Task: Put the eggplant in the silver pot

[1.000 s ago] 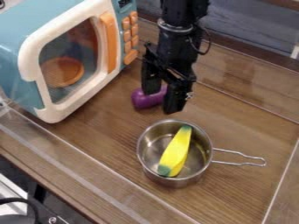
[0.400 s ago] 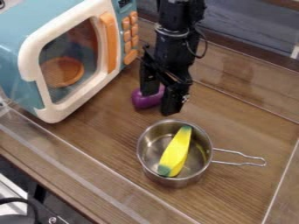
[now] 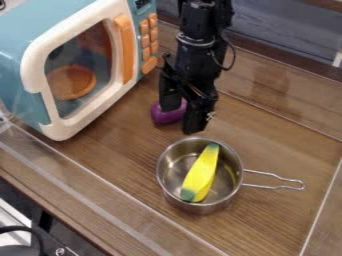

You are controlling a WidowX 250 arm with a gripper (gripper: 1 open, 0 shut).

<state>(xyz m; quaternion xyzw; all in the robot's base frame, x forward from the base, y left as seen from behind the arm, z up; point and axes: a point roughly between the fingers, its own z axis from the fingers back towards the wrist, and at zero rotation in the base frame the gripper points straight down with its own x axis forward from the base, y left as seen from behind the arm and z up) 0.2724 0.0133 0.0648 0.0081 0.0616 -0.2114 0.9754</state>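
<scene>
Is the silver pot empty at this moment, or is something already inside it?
Not empty. The silver pot stands upright with a yellow banana-shaped item lying inside. The eggplant is outside it, on the table.

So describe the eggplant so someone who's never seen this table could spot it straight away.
Find the toy microwave at the left of the wooden table. Just off its right corner, under the open gripper, lies the eggplant. It is the only purple thing; the yellow item sits in the silver pot.
</scene>
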